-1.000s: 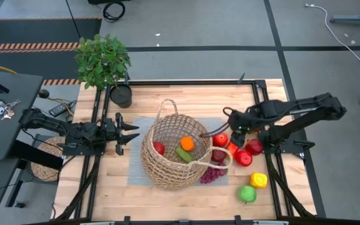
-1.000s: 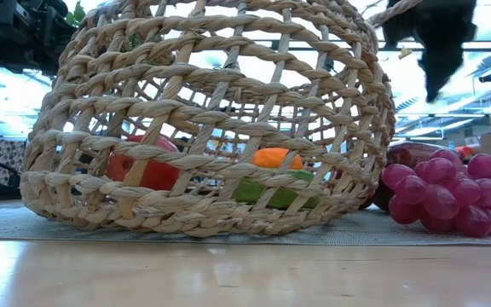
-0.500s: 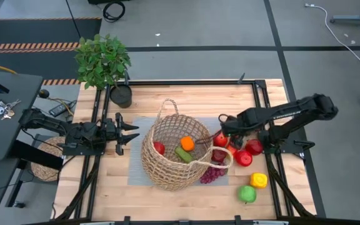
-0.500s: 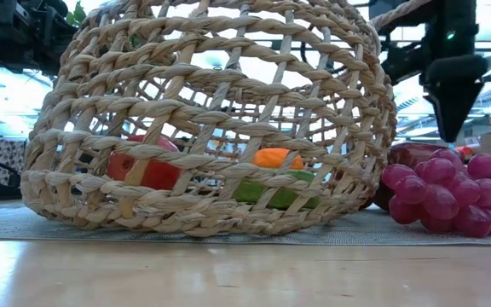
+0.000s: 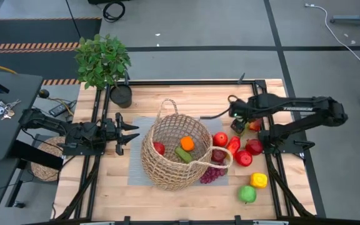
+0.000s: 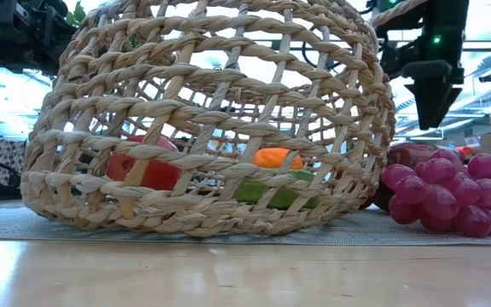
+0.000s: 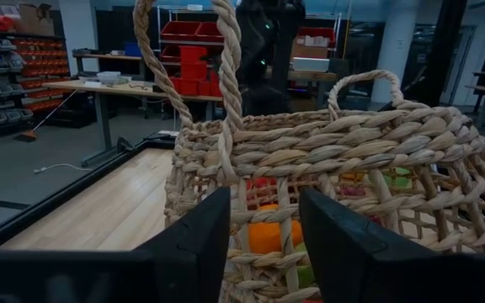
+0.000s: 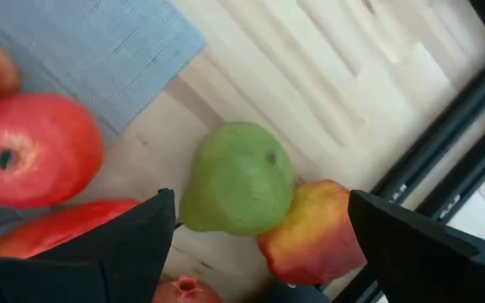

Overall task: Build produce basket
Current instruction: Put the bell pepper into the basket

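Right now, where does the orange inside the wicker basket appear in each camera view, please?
High view: the orange lies inside the basket, near the middle of its opening.
Low view: it shows through the weave, low and slightly right of the picture's centre.
Left wrist view: it sits just behind the basket's near wall.
Right wrist view: not in it.
Shared landmark: the basket, seen in every view except the right wrist.

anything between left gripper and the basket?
Nothing. In the high view the left gripper sits open just left of the basket, with only bare grey mat between them; the left wrist view looks straight at the weave.
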